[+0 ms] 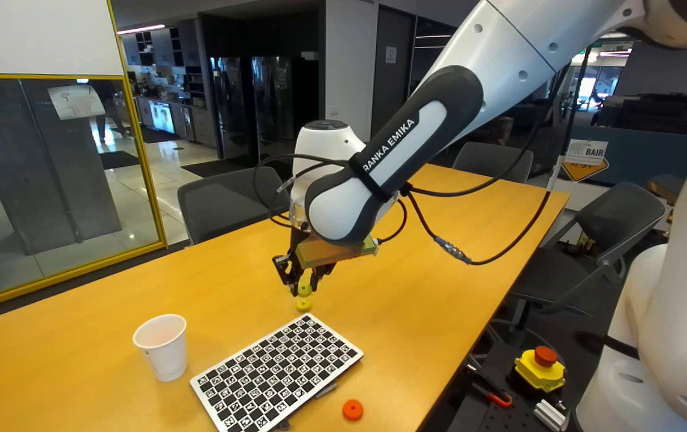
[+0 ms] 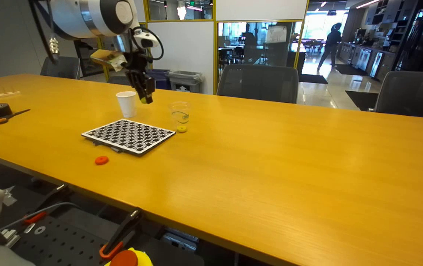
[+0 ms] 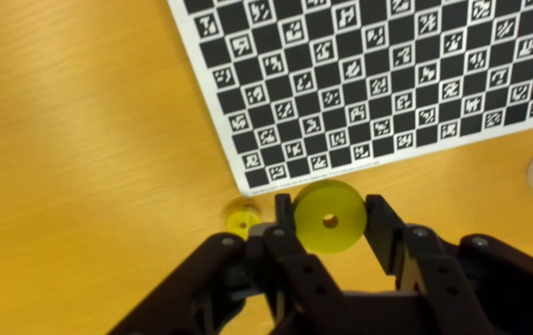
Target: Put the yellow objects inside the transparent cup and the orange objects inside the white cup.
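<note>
The table (image 2: 307, 177) is long, with a smooth yellow-brown top that shines a little. Behind it stand grey chairs (image 2: 257, 83); farther away, on a glossy tiled floor, a person (image 2: 332, 44) is visible, with a kitchen counter (image 2: 368, 55) at the right. On the table a checkered board (image 1: 277, 372) lies flat. Near one corner of it stands the white cup (image 1: 164, 351), upright, with the wide mouth up and the long axis vertical. The transparent cup (image 2: 179, 111) also stands upright near another corner, its long axis vertical too; a lower yellow disc (image 2: 181, 129) shows at its bottom through the clear wall. An orange disc (image 1: 353, 410) lies flat on the table, with the board between it and the white cup.

The gripper (image 1: 304, 288) grasps the upper yellow disc (image 3: 330, 204), clenched on it from two sides. This disc is in the air, near the transparent cup but apart from it. In the wrist view its round face, with a small hole in the middle, is turned to the camera, so the hole's axis runs roughly along the line of sight. The arm (image 1: 499, 72) reaches in from the upper right in an exterior view; it slants down, and the gripper points to the table.
</note>
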